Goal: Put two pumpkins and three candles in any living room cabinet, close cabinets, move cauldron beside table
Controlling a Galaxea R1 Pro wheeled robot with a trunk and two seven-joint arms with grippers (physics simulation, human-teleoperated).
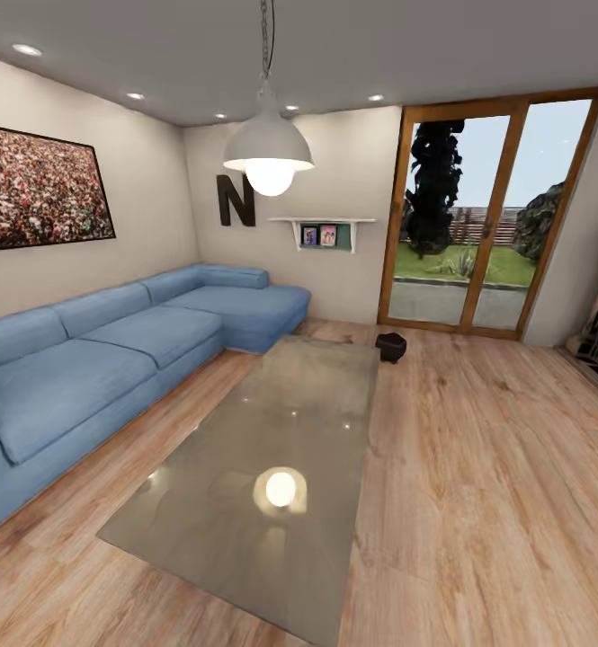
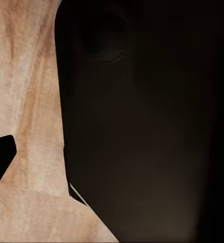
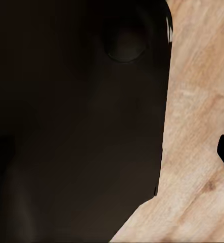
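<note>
Glossy grey glass fills the foreground, the long low rectangular table [image 1: 272, 467] mirroring the round pendant lamp [image 1: 268, 155] on its slick top, with pale wood-grain floor [image 1: 478, 485] all round. Beyond its far right corner, just beside it, squats the small rounded black cauldron [image 1: 390, 346] on the planks; a soft blue sectional sofa [image 1: 110, 350] runs along the left. Both wrist views give dark smooth casing over floorboards, so either hand's opening I cannot tell.

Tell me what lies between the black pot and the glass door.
In the head view, only bare wooden floor lies between the cauldron and the glass door. The pot stands by the table's far corner.
</note>
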